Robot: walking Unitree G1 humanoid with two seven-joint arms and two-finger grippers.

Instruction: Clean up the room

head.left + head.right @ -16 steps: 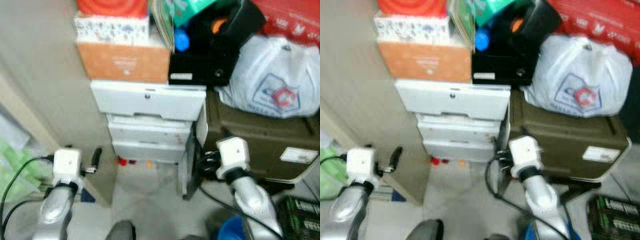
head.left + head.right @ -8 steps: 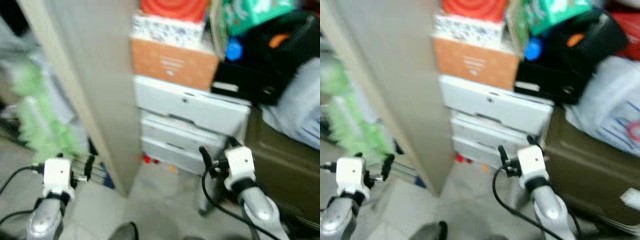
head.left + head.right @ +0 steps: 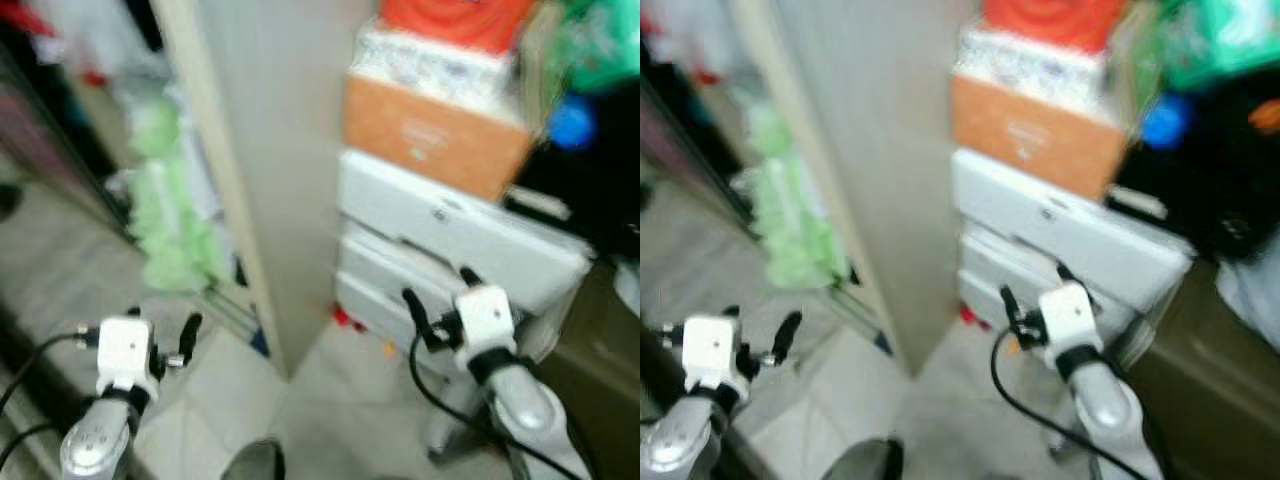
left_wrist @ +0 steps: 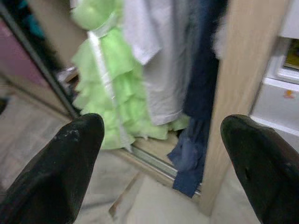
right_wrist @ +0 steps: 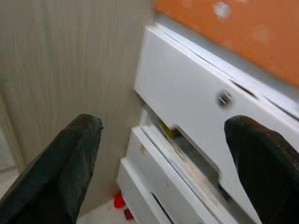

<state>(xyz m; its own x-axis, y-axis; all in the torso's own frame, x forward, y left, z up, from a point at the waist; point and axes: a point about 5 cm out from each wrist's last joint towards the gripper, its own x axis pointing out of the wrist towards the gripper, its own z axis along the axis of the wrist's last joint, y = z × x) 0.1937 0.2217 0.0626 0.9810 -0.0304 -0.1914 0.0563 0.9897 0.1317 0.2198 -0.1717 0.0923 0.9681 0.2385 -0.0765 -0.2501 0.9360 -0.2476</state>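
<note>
1. Heavy motion blur smears both head views; the orange box (image 3: 432, 135) and green dress (image 3: 170, 215) lose all edges.
2. Soft, even indoor light, no glare.
3. Wrist views are sharper, though the near black fingertips (image 4: 56, 175) sit out of focus.

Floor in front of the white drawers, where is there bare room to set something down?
Bare pale floor lies between the tall beige wooden panel and the white plastic drawer unit, below the small red bits. Left of the panel, hanging clothes with a frilly light green dress crowd the closet track. The stack above the drawers, orange cardboard box included, is full.
</note>
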